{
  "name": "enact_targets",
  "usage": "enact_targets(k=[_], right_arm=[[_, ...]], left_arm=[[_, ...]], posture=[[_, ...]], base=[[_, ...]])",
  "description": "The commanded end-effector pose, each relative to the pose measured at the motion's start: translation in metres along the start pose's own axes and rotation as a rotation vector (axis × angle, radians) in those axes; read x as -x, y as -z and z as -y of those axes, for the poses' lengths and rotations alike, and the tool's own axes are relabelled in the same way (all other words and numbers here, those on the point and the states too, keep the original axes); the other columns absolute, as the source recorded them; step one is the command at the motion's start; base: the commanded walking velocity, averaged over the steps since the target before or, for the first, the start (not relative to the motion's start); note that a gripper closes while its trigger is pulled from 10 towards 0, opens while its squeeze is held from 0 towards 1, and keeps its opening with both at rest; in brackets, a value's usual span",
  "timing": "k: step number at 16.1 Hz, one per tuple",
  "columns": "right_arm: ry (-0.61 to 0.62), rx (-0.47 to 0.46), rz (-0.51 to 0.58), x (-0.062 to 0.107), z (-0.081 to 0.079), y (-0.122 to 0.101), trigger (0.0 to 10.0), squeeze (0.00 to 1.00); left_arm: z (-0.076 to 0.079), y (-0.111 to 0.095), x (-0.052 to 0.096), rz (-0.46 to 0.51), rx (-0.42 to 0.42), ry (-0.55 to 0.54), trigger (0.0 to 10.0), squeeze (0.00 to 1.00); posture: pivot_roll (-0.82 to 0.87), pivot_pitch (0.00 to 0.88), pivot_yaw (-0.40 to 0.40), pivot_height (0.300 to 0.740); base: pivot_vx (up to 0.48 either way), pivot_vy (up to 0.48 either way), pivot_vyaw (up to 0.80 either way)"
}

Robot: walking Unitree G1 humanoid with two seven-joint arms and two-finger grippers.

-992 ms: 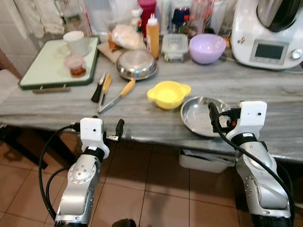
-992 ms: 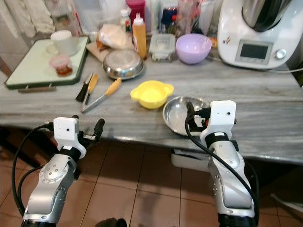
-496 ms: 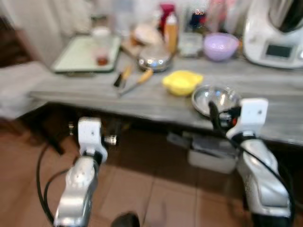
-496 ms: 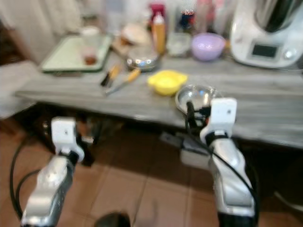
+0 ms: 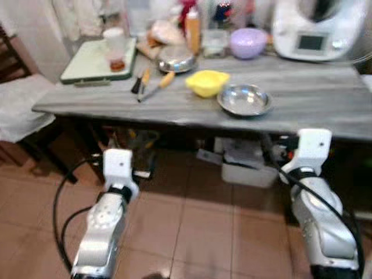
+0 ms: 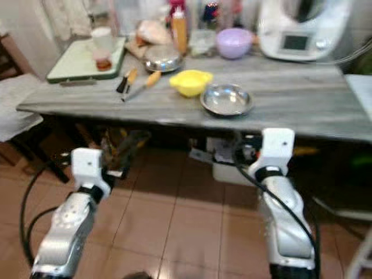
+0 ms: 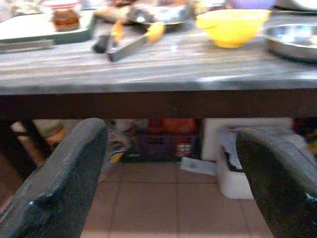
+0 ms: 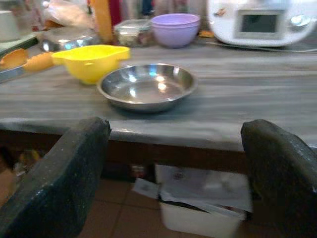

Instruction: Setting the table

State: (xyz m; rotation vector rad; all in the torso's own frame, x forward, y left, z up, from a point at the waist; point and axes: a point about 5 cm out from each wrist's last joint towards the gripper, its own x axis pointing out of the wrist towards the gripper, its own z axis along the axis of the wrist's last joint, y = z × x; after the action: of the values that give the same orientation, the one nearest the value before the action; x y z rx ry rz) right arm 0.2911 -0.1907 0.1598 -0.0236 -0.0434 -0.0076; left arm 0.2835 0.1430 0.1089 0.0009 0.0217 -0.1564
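Note:
A grey marble table (image 5: 174, 107) stands ahead of me. On it lie a shallow steel dish (image 5: 244, 100), a yellow bowl (image 5: 207, 82) to its left, and tongs with orange tips and a black-ended utensil. Further back are a steel lidded pan (image 5: 176, 59) and a purple bowl (image 5: 248, 43). My left gripper (image 7: 171, 163) is open and empty, held in front of the table's front edge. My right gripper (image 8: 178, 163) is also open and empty, in front of the table, facing the steel dish (image 8: 145, 86) from a distance.
A green tray (image 5: 87, 61) with a cup and a small jar sits at the table's far left. A white kitchen appliance (image 5: 317, 29) is at the back right. A white bin (image 5: 247, 165) stands under the table. A chair with white cloth (image 5: 17, 110) is at the left.
The camera has pulled back from the table, so the table looks smaller and farther. Both grippers, earlier at the table's edge, are now away from it.

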Motion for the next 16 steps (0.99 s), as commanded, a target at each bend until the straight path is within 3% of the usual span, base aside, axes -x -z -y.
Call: enact_targets(k=[1, 9, 16], right_arm=[[-0.043, -0.013, 0.003, 0.000, -0.010, -0.001, 10.0, 0.00], [-0.059, -0.019, 0.012, -0.003, -0.013, -0.003, 10.0, 0.00], [-0.085, -0.021, 0.035, -0.002, -0.022, -0.004, 10.0, 0.00]], left_arm=[[-0.010, 0.004, 0.003, -0.017, -0.016, -0.028, 10.0, 0.00], [-0.007, 0.007, 0.003, -0.015, -0.014, -0.019, 10.0, 0.00], [0.001, 0.001, 0.002, 0.038, 0.010, 0.040, 10.0, 0.00]], posture=[[-0.04, 0.071, 0.041, 0.740], [-0.05, 0.069, 0.032, 0.740], [-0.06, 0.072, 0.029, 0.740]], base=[[-0.304, 0.000, 0.00], [-0.298, 0.000, 0.00], [0.000, 0.000, 0.00]])
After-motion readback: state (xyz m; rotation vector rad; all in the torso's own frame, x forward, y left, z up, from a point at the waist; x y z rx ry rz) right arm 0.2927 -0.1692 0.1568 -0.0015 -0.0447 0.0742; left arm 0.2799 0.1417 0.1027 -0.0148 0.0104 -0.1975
